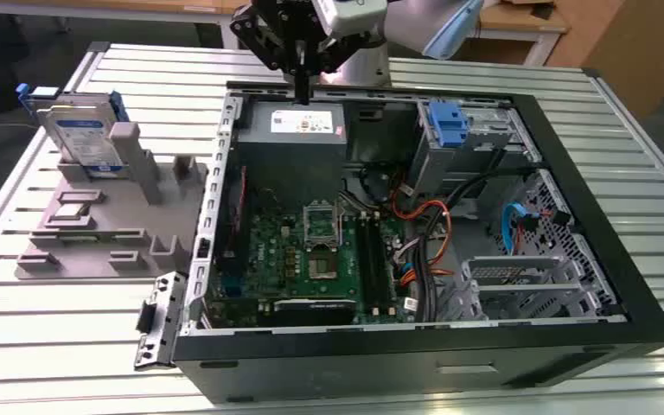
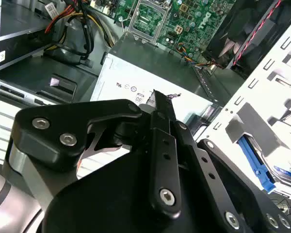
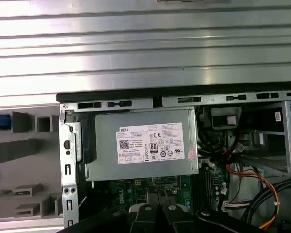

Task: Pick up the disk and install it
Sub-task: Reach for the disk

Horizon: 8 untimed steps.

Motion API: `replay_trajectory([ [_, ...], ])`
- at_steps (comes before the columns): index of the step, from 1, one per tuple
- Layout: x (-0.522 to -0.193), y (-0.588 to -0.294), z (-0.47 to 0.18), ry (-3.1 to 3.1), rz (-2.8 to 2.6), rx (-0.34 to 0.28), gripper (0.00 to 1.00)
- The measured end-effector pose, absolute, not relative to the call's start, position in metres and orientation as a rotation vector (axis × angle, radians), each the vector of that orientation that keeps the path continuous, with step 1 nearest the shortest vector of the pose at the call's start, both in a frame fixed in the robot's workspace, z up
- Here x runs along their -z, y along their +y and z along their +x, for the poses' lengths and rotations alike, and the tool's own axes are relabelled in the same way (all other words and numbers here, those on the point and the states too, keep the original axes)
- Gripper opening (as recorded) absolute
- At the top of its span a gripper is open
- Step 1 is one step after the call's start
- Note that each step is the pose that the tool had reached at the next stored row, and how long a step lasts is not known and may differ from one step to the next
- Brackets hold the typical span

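Gripper (image 1: pixel 304 93), clenched on nothing, is hanging above the power supply (image 1: pixel 291 130) inside the case (image 1: pixel 424 354) while the disk (image 1: pixel 82 138) is standing upright well outside the case, so any low crossing is probably risking a strike on its wall.

My gripper (image 1: pixel 304 86) is black with silver screws. The disk (image 1: pixel 84 137) is silver with a white-and-blue label and a blue frame. The power supply (image 3: pixel 143 145) is grey with 1 white sticker. The motherboard (image 1: pixel 309 259) is green and the case (image 1: pixel 424 354) black. The table (image 1: pixel 32 328) is silver, ribbed in stripes. The cables (image 1: pixel 430 226) look orange and red, I think.
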<state>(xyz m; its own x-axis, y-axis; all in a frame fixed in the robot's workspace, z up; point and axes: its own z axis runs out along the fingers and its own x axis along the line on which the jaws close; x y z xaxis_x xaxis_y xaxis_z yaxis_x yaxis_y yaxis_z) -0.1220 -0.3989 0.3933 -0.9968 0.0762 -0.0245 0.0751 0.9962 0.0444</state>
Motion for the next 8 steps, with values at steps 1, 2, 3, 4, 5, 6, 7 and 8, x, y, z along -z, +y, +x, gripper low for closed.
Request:
replay_trajectory([
  [1, -0.3933, -0.3989, -0.122, 3.112, 0.118, -0.068, 0.1],
  [2, -0.3933, -0.3989, -0.122, 3.112, 0.118, -0.068, 0.1],
  [3, -0.3933, -0.3989, -0.122, 3.112, 0.118, -0.068, 0.1],
  [4, -0.3933, -0.3989, -0.122, 3.112, 0.118, -0.068, 0.1],
  [5, -0.3933, -0.3989, -0.122, 3.112, 0.118, -0.068, 0.1],
  [6, -0.3933, -0.3989, -0.1222, 3.112, 0.118, -0.068, 0.1],
  [7, -0.3933, -0.3989, -0.1228, 3.113, 0.118, -0.067, 0.1],
  [8, -0.3933, -0.3989, -0.1233, 3.113, 0.118, -0.068, 0.1],
])
